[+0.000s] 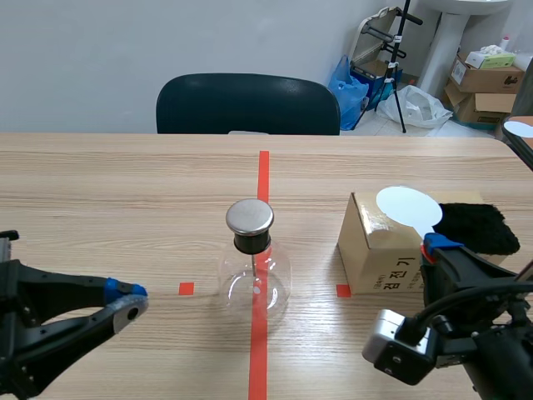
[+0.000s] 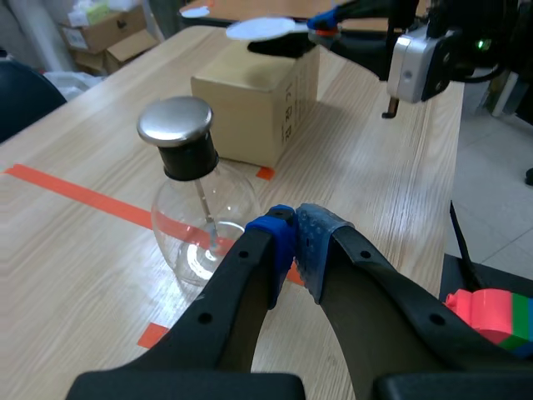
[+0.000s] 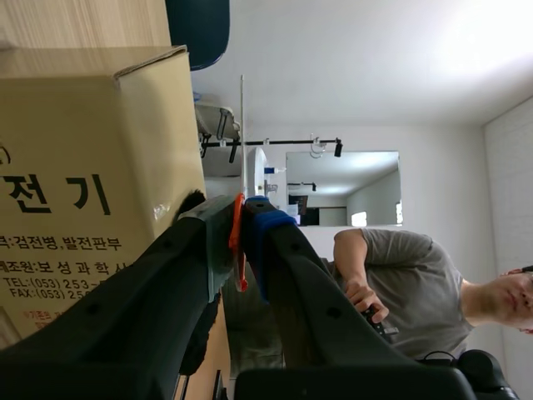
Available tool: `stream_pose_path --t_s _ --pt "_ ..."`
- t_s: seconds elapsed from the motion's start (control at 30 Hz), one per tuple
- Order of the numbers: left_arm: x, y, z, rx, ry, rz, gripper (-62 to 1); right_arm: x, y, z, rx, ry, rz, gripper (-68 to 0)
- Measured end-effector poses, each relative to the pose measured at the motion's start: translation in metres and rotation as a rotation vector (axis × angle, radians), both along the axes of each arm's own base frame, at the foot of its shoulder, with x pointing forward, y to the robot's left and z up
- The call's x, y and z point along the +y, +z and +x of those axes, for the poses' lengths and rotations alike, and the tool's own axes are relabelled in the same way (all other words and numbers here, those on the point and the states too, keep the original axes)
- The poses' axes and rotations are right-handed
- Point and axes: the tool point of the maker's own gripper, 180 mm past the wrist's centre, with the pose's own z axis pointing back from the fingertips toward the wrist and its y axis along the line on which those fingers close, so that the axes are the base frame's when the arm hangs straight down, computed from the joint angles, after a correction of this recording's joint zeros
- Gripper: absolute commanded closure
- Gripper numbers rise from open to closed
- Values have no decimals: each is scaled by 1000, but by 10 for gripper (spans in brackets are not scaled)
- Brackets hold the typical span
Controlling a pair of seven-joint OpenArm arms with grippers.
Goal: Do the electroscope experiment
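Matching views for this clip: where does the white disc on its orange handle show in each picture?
Scene view: the white disc is over the top of the cardboard box, right of the flask, its handle in the right gripper.
Left wrist view: far ahead of the left gripper, past the flask, above the box.
Right wrist view: edge-on, a thin white line rising from between the fingers, beside the box.
Shared landmark: the cardboard box.
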Motion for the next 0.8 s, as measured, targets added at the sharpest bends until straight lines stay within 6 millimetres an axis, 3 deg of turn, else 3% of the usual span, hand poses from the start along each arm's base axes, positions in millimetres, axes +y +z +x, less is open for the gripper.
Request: stream_pose_path --t_s 0.1,0.17,0.23,0.33,0.37,0.57,0.8 --pt "4 13 3 -43 10 10 -18 -5 -7 6 6 -8 -14 -11" --pt "6 21 3 -64 16 17 -70 -7 -12 10 11 -12 -25 -11" --pt "6 26 0 -74 15 18 -218 -9 -14 12 11 -16 -37 -11" --pt "4 31 -7 -73 9 18 -576 -9 -12 14 3 -17 -41 -11" --pt "4 33 -10 -68 10 13 -623 -9 -12 15 2 -21 -41 -11" --pt "8 38 -14 -20 53 -50 -623 1 -17 13 10 -13 -61 -11" --pt "9 38 -14 -16 57 -57 -623 -3 -28 9 36 -41 -95 -11"
